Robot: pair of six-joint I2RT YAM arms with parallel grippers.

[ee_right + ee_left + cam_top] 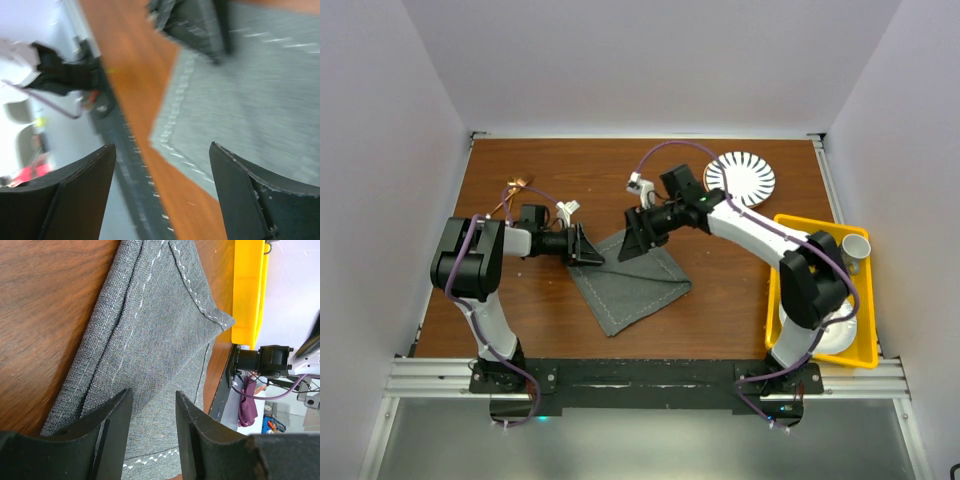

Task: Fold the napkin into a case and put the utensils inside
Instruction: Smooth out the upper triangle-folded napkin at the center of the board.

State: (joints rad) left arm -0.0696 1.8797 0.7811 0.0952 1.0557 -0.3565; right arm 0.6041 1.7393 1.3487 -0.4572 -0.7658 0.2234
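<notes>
**Top view.** The napkin (632,285) lies near the middle of the tabletop (720,310), slightly toward 6 o'clock. It is flat and already doubled over itself, but too broad to count as a case yet. The utensils (515,186) lie well apart from it at about 10 o'clock. A striped plate (740,178) is at 1 o'clock and a yellow bin (810,220) at 3 to 4 o'clock.

The left gripper (588,250) sits at the napkin's 10 o'clock corner. The right gripper (632,245) is over its 12 o'clock edge.

**Left wrist view.** The left gripper (153,395) has its jaws about half parted over the cloth. Fabric shows through the gap, and nothing is seen pinched between the jaws. Overlapping layers and pale stitched hems (145,285) run away from the jaws toward a free corner (225,320).

**Right wrist view (blurred).** The right gripper (162,147) has its jaws spread wide and holds nothing. A hemmed edge of the napkin is below and beyond it.

**Handling, as judged.**
- The napkin looks light, limp and coarse-woven. It should drape and crease easily and will not hold a fold unless pressed flat.
- It may drag across the smooth wood if pulled from one side only.
- The hemmed corners and edges are the best places to grip, being thicker and easier to pinch than a flat middle layer. Catching both layers together would keep the fold.
- The utensils appear thin, rigid and slick, and lie low on the wood. A grip across the handle near its middle seems safest, though they may slip or pivot.
</notes>
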